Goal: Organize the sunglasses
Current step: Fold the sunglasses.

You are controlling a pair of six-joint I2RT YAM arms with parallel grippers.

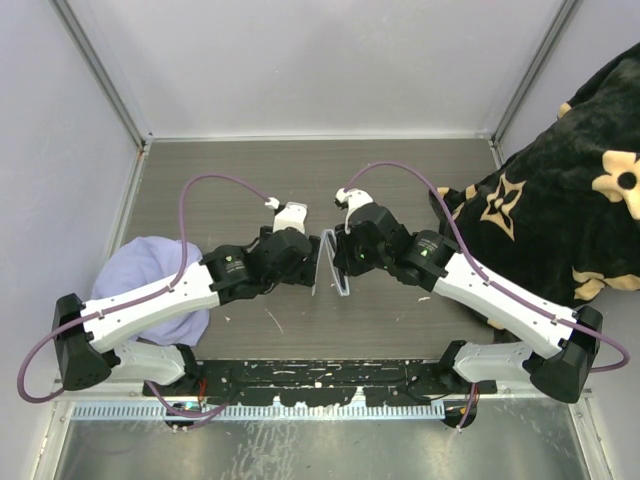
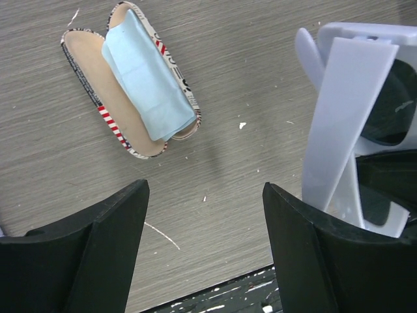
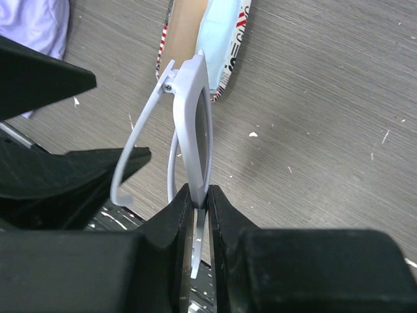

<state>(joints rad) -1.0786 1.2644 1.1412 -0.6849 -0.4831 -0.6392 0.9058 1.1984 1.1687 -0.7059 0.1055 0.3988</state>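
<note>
From above, the two arms meet over the middle of the grey wood-grain table (image 1: 400,170). The sunglasses (image 1: 331,265) hang between the left gripper (image 1: 312,262) and the right gripper (image 1: 345,262), clear of the tabletop. They stand on edge, their long axis running roughly from the near side to the far side. A lavender cloth (image 1: 150,275) lies under the left arm, and a black fabric (image 1: 560,190) with pale flowers fills the right side.

In the left wrist view, the left claw stands wide with only bare table between its fingers (image 2: 104,254). The white frame and one dark lens rise just beside the right-hand finger, a broad temple arm slanting down behind it. Up and to the left, an oblong case (image 2: 85,72) lies open with a light blue cloth (image 2: 146,81) resting in it. Its rim carries red and white stripes and newsprint-like lettering too small to read.

In the right wrist view, the right claw is narrow and pinches the frame, which shows edge-on. The long axis points straight away from the fingers toward the case, and the thin temple arms curve out to the left. The print on the case is blurred here, and no brand shows on the frame.
</note>
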